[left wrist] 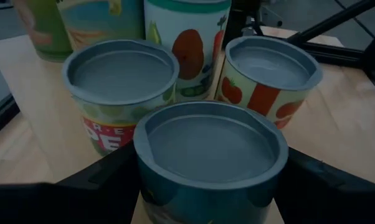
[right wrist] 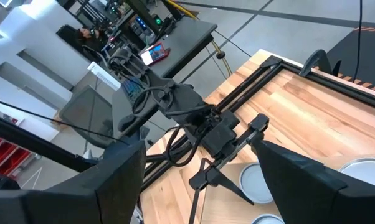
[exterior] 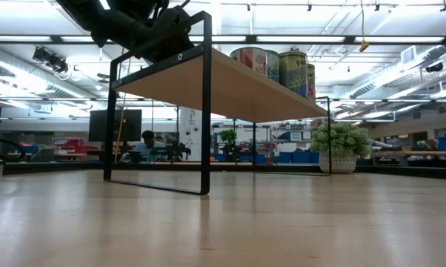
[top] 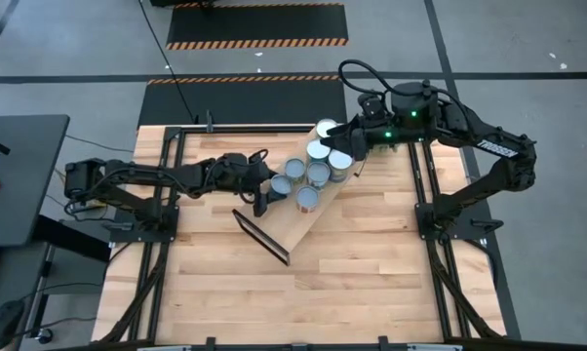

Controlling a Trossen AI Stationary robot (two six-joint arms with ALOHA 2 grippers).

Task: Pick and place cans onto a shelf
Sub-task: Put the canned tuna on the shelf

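The counter (top: 225, 283) is a big slatted wood top, and the shelf (top: 303, 229) sits on it at an angle, running from near-left up to far-right. All the cans are already up on that shelf, bunched toward its far-right half.

The left arm comes in from the left. Its tool (top: 261, 198) is at the near end of the bunch, and the wrist camera shows a grey-topped can (left wrist: 209, 146) wedged right between the two fingers, so I'd call that clamped on the can. Two more cans, one with red lettering (left wrist: 120, 78) and one with tomatoes (left wrist: 271, 65), stand just beyond it, close enough to bump.

The right arm reaches in from the far right, with its tool (top: 337, 144) over the far end of the cluster. Its fingers look spread with nothing between them in its own camera.

So the left tool is the one that matters, with the held can right against its neighbours. My guess is letting go straight and backing out leftward is the safe bet.
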